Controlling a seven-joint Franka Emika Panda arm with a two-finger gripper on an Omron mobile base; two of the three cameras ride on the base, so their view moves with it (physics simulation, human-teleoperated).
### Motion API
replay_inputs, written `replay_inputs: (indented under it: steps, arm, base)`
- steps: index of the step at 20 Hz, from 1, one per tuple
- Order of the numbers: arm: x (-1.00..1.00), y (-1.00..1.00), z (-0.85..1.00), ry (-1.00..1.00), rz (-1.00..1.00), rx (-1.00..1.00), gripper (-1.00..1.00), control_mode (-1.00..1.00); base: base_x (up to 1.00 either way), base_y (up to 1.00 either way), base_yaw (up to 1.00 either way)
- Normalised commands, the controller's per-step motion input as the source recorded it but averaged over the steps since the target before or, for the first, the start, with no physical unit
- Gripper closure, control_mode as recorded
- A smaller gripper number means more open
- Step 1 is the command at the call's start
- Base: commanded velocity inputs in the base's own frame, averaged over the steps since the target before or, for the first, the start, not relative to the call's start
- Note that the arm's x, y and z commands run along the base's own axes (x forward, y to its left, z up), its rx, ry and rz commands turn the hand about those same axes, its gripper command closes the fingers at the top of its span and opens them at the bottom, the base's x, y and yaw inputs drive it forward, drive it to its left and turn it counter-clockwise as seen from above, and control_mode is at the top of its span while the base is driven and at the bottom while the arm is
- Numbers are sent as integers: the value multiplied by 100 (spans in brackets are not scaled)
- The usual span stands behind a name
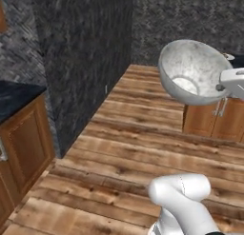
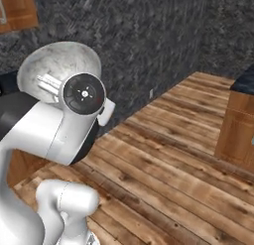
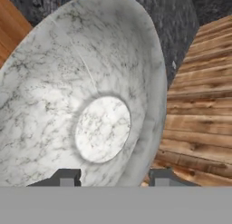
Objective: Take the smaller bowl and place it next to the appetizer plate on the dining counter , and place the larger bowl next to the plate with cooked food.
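The larger bowl point(image 1: 193, 70), grey-white marbled and deep, hangs in the air tipped on its side, with its opening facing the left base camera. My gripper point(image 1: 220, 87) is shut on its rim from the right. In the hand view the bowl point(image 3: 90, 109) looms close, and its rim passes between my two dark fingertips point(image 3: 67, 177) at the gripper point(image 3: 114, 178). From the right base view the bowl point(image 2: 52, 65) sits behind my hand, with the gripper point(image 2: 47, 84) clamped on its edge. The smaller bowl and one plate are out of view; the other plate shows partly on a dark counter behind the larger bowl's right rim.
A dark marbled wall block point(image 1: 86, 63) stands ahead on the left. A wooden cabinet with a dark top point(image 1: 21, 134) is at the near left, and another wooden cabinet point(image 1: 214, 120) lies below the bowl. Wood plank floor point(image 1: 133, 148) stretches between them.
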Motion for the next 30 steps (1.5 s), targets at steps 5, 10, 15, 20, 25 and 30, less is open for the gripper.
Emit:
replay_inputs:
  steps: [5,10,15,20,25,30]
  arm:
    - [0,0,0,0,0,0,100,100]
    - [0,0,0,0,0,0,100,100]
    - [0,0,0,0,0,0,100,100]
    - [0,0,0,0,0,0,100,100]
    - [0,0,0,0,0,0,100,100]
    - [0,0,0,0,0,0,100,100]
  base:
    - [94,10,-29]
    - [100,43,-26]
    - [100,47,-22]
    - [100,23,-20]
    - [100,4,-24]
    - [100,26,-26]
